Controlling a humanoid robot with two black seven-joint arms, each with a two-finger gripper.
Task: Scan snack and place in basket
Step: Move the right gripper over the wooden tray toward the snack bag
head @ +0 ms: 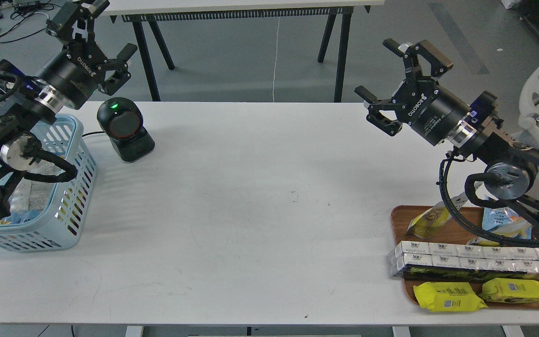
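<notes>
The snack (430, 221), a yellow and white pouch, leans at the back left of the brown wooden tray (459, 230) on the table's right side. A black cable of my right arm partly crosses it. My right gripper (375, 68) hangs open and empty well above the table, up and to the left of the tray. The light blue basket (66, 194) stands at the table's left edge, partly covered by my left arm. My left gripper (112, 28) is open and empty, raised behind the basket and above the scanner (127, 127).
The black scanner shows a green light. The tray also holds a row of white boxes (477, 260), two flat yellow packs (448, 296) and a blue-and-yellow bag (503, 221). Some packets (33, 192) lie inside the basket. A second table stands behind.
</notes>
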